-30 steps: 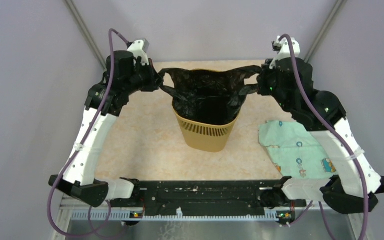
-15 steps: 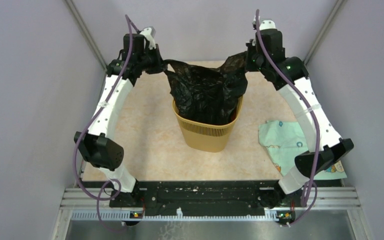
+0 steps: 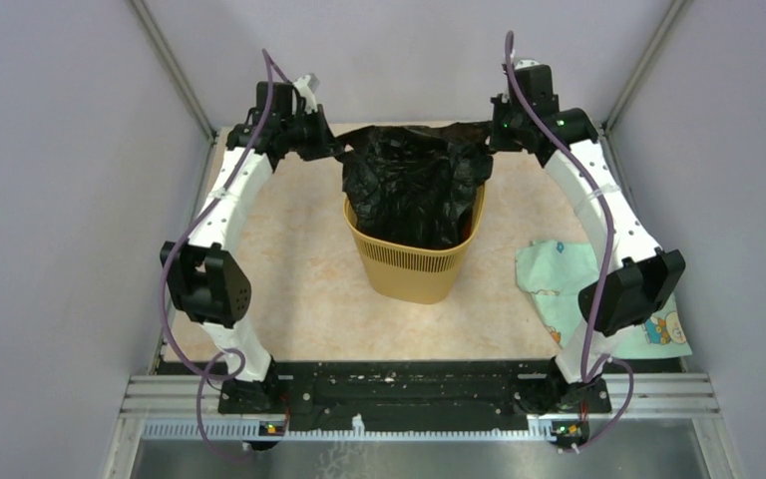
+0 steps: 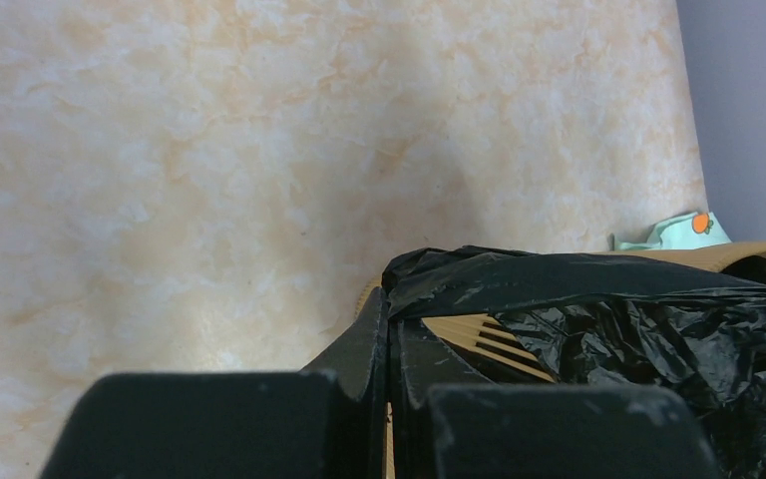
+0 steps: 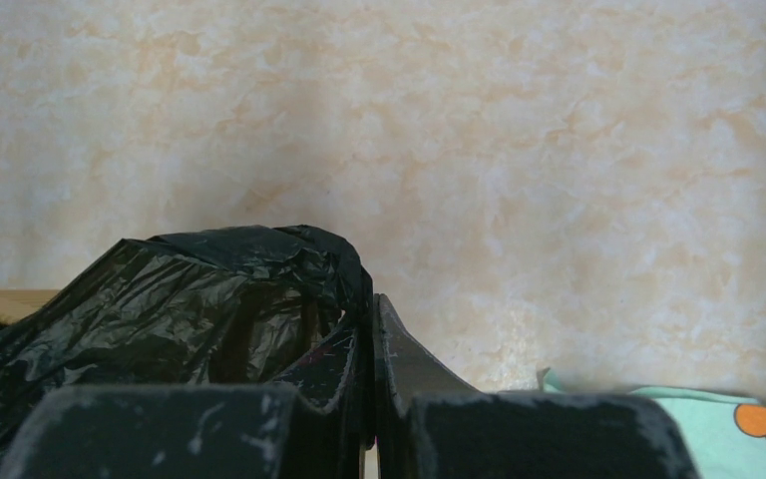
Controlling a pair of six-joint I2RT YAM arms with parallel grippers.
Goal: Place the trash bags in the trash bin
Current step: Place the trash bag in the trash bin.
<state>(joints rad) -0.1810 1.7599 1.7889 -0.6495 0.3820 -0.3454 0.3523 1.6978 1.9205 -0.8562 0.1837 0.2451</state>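
Observation:
A crinkled black trash bag (image 3: pixel 414 180) hangs stretched above the mustard-yellow trash bin (image 3: pixel 417 267), its lower part down inside the bin's mouth. My left gripper (image 3: pixel 331 150) is shut on the bag's left top corner, and my right gripper (image 3: pixel 492 130) is shut on its right top corner. From the left wrist, the closed jaws (image 4: pixel 389 319) pinch the bag's edge (image 4: pixel 578 284), with the bin's slotted band (image 4: pixel 489 339) showing under it. The right wrist view has the bag (image 5: pixel 190 309) bunched against the closed jaws (image 5: pixel 371 309).
A pale green patterned cloth (image 3: pixel 567 289) lies on the table right of the bin, partly under my right arm's elbow. Grey walls with metal posts close in the far corners. The bin stands mid-table on the beige marbled tabletop (image 3: pixel 289 279).
Both arms have come down and reached toward the far side, lowering the bag's corners. The bag hangs lower above the bin, pulled taut along its top edge.

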